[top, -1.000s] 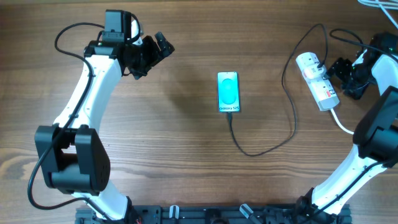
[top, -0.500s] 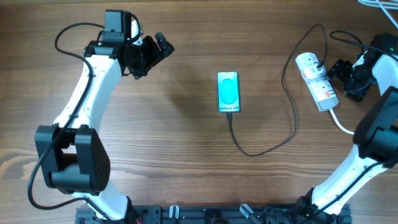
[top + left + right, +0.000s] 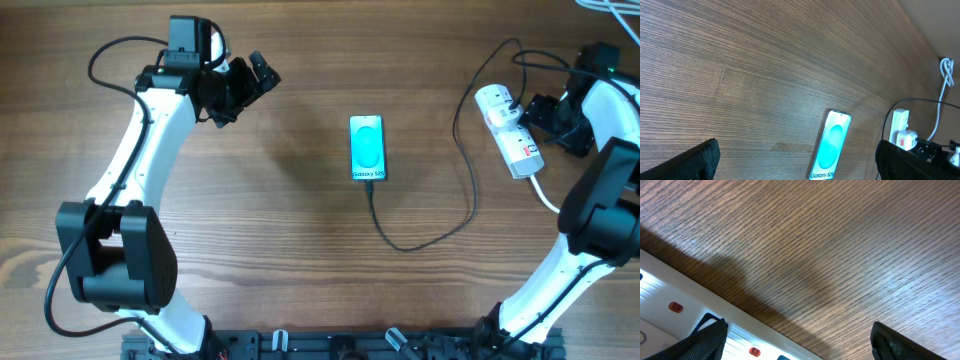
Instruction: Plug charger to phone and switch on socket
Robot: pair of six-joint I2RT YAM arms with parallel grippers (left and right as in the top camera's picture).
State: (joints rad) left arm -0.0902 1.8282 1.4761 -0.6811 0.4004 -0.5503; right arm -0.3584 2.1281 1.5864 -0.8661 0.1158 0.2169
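Note:
The phone [image 3: 367,148] lies mid-table with its cyan screen lit; it also shows in the left wrist view [image 3: 830,146]. The black charger cable [image 3: 440,225] runs from the phone's near end in a loop up to a white plug [image 3: 503,101] in the socket strip [image 3: 511,130]. My right gripper [image 3: 543,112] is open and sits at the strip's right side, one finger over its edge; the strip's red switch marks [image 3: 676,307] show in the right wrist view. My left gripper [image 3: 252,82] is open and empty, far left of the phone.
The strip's thick white cord [image 3: 549,203] trails toward the right arm's base. More cables [image 3: 608,8] lie at the far right corner. Bare wooden table [image 3: 300,230] surrounds the phone.
My right gripper has moved a little up and left, closer to the socket strip. The left arm, phone and cable have not moved.

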